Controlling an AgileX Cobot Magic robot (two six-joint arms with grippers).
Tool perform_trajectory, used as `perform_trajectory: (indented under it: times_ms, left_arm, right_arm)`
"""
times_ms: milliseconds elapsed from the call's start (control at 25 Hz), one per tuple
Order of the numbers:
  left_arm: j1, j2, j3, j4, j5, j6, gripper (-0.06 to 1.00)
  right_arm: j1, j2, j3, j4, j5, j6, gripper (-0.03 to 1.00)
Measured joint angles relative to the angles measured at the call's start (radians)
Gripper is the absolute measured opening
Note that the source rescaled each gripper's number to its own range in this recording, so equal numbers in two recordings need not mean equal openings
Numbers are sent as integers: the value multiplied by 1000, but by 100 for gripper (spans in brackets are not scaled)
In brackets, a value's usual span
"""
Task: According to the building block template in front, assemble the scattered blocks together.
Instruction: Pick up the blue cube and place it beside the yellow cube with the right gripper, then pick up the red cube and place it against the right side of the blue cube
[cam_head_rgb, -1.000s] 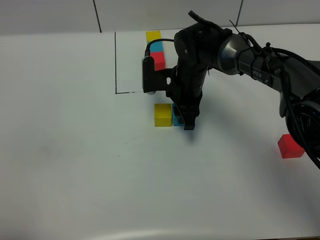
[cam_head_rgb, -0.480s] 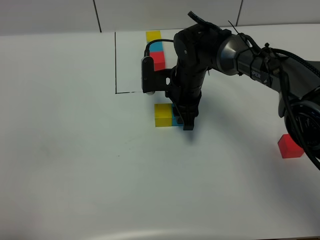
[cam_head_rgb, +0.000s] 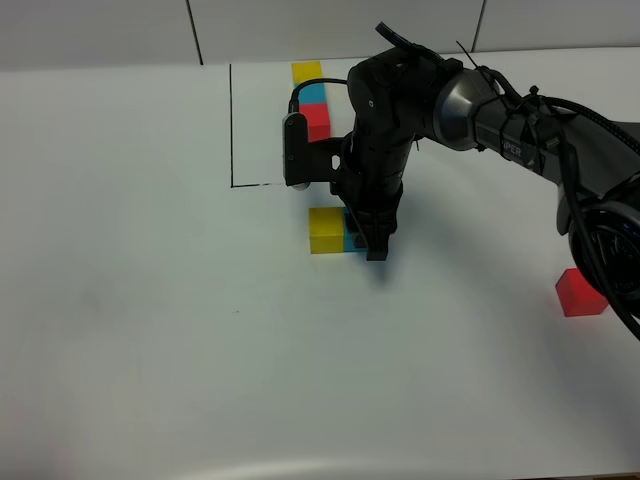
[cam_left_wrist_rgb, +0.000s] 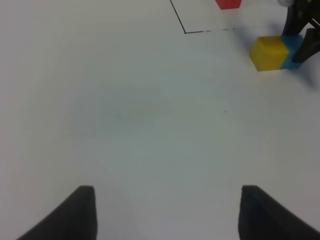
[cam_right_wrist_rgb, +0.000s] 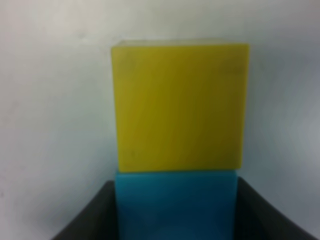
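Observation:
The building block template (cam_head_rgb: 314, 95) is a yellow, cyan and red row at the back, beside a thin black outline (cam_head_rgb: 231, 125). In front of the outline, the scattered yellow block (cam_head_rgb: 325, 229) (cam_left_wrist_rgb: 269, 52) (cam_right_wrist_rgb: 180, 105) touches the cyan-blue block (cam_head_rgb: 351, 240) (cam_left_wrist_rgb: 294, 47) (cam_right_wrist_rgb: 176, 202) side by side. My right gripper (cam_head_rgb: 370, 242) (cam_right_wrist_rgb: 176, 212) reaches across the middle and is shut on the cyan-blue block. The scattered red block (cam_head_rgb: 580, 293) lies alone at the far right. My left gripper (cam_left_wrist_rgb: 167, 210) is open over bare table, well short of the pair.
The right arm (cam_head_rgb: 480, 100) stretches from the right edge over the table's back half. A red template cube (cam_left_wrist_rgb: 228, 3) shows at the edge of the left wrist view. The white table (cam_head_rgb: 150, 330) runs wide to the left and front.
My right gripper edged a little to the left with the cyan-blue block, bringing it against the yellow block. It has held still for the last half second.

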Motion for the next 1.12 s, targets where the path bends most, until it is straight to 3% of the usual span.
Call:
perform_trajectory:
  times_ms: [120, 280, 440, 560, 680, 920, 1120]
  left_arm:
    - [0, 0, 0, 0, 0, 0, 32]
    - [0, 0, 0, 0, 0, 0, 32]
    - [0, 0, 0, 0, 0, 0, 31]
    - [0, 0, 0, 0, 0, 0, 31]
    - [0, 0, 0, 0, 0, 0, 31]
    - [0, 0, 0, 0, 0, 0, 31]
    - [0, 0, 0, 0, 0, 0, 31]
  right_arm:
    - [0, 0, 0, -5, -1, 0, 9]
    - [-3, -11, 0, -18, 2, 33, 41]
    - [-32, -69, 5, -29, 29, 159, 64]
    - [-84, -148, 75, -29, 35, 254, 69]
    - [-155, -240, 235, -31, -22, 349, 70]
    - [-281, -506, 628, -34, -307, 697, 70]
    - [-369, -703, 873, -34, -427, 957, 70]
